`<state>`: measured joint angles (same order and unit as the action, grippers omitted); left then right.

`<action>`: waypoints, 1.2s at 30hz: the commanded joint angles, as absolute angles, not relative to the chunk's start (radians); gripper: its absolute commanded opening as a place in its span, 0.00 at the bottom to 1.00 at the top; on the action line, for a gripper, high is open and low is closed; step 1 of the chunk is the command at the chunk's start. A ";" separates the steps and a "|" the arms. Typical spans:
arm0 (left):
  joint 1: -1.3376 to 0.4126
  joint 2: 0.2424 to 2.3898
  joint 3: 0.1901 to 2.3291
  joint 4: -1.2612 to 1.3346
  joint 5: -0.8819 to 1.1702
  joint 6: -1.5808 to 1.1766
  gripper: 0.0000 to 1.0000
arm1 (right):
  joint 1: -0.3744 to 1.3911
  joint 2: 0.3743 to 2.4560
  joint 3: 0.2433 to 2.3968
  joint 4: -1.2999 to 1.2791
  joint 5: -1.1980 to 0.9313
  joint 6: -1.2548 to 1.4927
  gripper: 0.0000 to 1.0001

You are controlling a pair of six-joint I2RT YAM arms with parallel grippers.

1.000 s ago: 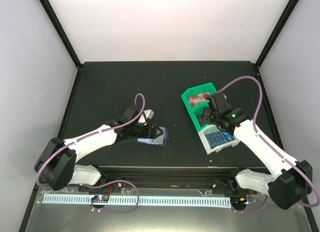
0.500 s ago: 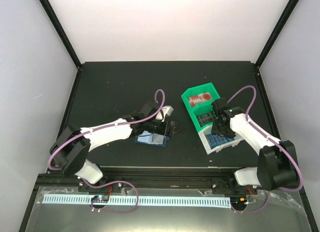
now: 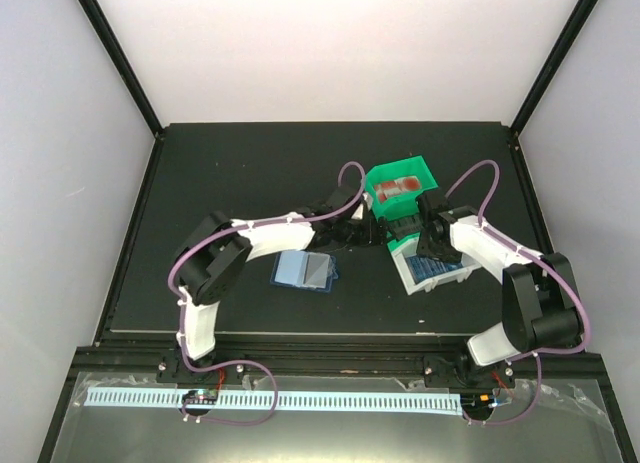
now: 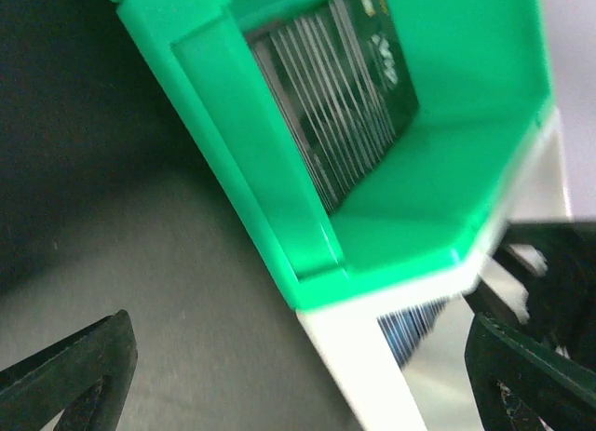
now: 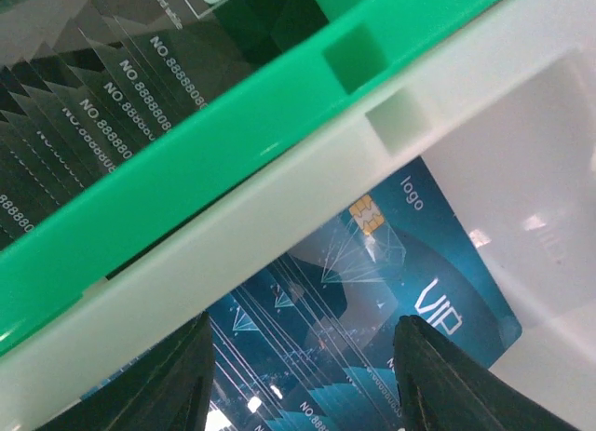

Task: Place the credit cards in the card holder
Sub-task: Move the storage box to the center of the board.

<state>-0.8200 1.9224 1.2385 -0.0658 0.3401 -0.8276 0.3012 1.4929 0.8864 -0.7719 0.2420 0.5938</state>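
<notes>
The card holder [image 3: 303,271] lies open on the dark table, its light blue pockets up, with no gripper on it. Blue credit cards [image 5: 372,291] stand stacked in the white bin [image 3: 425,281]. Dark cards [image 4: 345,87] and red-and-white cards [image 3: 398,190] sit in the green bin [image 3: 378,205]. My left gripper [image 3: 368,228] is open and empty beside the green bin's left wall; its fingertips [image 4: 84,375] straddle the corner where the two bins meet. My right gripper [image 3: 428,251] is open just above the blue cards, its fingertips [image 5: 447,384] on both sides of the stack, touching nothing that I can see.
The green bin [image 4: 279,208] and the white bin [image 4: 372,366] stand pressed together right of centre. Their walls [image 5: 307,198] are close to both grippers. The two arms are close to each other at the bins. Black frame posts stand at the back corners.
My left arm has swung right, from the card holder to the green bin's side. My right gripper has moved down over the blue cards. The bins have shifted slightly.
</notes>
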 commanded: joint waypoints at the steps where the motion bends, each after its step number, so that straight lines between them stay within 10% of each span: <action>1: -0.830 2.019 1.376 -0.127 0.254 -0.930 0.98 | 0.297 1.484 0.907 -0.688 0.284 0.571 0.55; 14: -0.838 2.231 1.616 -0.294 0.062 -0.978 0.84 | 0.296 1.485 0.896 -0.672 0.285 0.546 0.55; 21: -0.821 2.230 1.591 -0.374 0.001 -0.957 0.66 | 0.296 1.518 0.921 -0.647 0.233 0.505 0.55; 36: -0.775 2.040 1.291 -0.295 -0.013 -0.941 0.65 | 0.302 1.615 1.057 -0.622 0.076 0.311 0.55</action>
<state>-0.7780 2.0621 1.3609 -0.2207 0.0174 -0.9623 0.3016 1.5810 0.9989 -0.6655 0.1123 0.3733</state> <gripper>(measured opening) 0.646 0.546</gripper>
